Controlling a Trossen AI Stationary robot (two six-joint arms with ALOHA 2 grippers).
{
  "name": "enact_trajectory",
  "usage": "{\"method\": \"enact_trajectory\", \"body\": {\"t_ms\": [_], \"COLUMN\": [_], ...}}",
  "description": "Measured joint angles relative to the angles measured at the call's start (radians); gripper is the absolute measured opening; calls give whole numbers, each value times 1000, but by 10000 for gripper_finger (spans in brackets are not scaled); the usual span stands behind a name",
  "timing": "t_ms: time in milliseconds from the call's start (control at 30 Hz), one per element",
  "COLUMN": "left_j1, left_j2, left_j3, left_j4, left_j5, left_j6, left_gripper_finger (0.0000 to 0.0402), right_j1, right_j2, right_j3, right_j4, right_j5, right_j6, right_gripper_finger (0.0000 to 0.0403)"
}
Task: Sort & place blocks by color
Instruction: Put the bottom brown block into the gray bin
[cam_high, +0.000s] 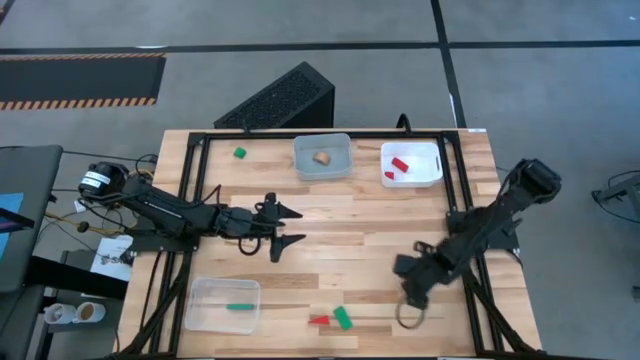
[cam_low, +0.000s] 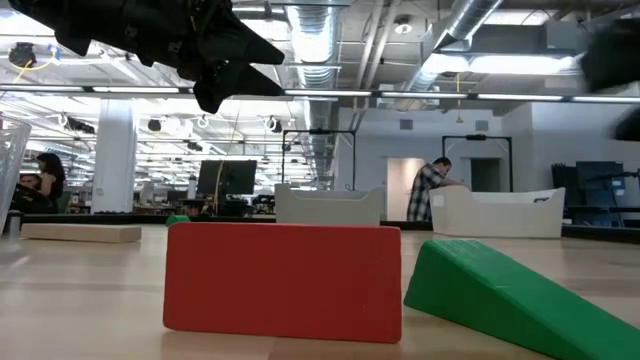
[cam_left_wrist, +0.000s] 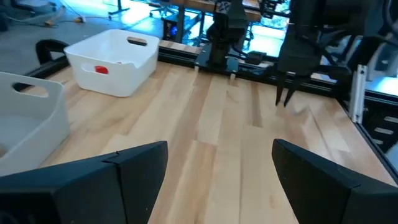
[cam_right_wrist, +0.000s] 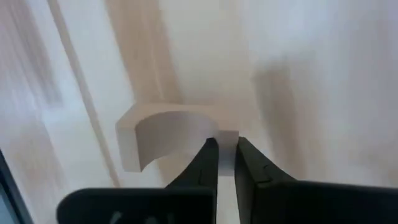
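Right fingers pinching pale arch-shaped wood block | left fingers spread

- A large open-plan industrial lab or workshop: exposed silver ducts and pipes run under a high ceiling with strip lights.
- A wooden counter in a black metal frame stands on grey concrete floor with hazard-striped matting.
- Monitors and a person show at distant workstations.
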Motion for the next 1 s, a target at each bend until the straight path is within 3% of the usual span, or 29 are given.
{"method": "enact_trajectory", "body": {"t_ms": [200,500,833,1000], "left_j1": [0,0,0,0], "left_j2": [0,0,0,0], "left_j3": [0,0,0,0], "left_j4": [-1,-28,-27,-44], "left_j5": [-7,-41,-92,-97], "left_j6": [10,41,45,43], "left_gripper_finger": [276,276,276,276], "right_j1": [-231,-603,-1025,-1167], "right_j2": [-14,-4,38,155], "right_j3": [0,0,1,22], "right_j4": [118,408,950,1023], "right_j5": [105,95,102,-1], "right_j6": [-269,-603,-721,-705], "right_gripper_finger": [12,13,15,14]}}
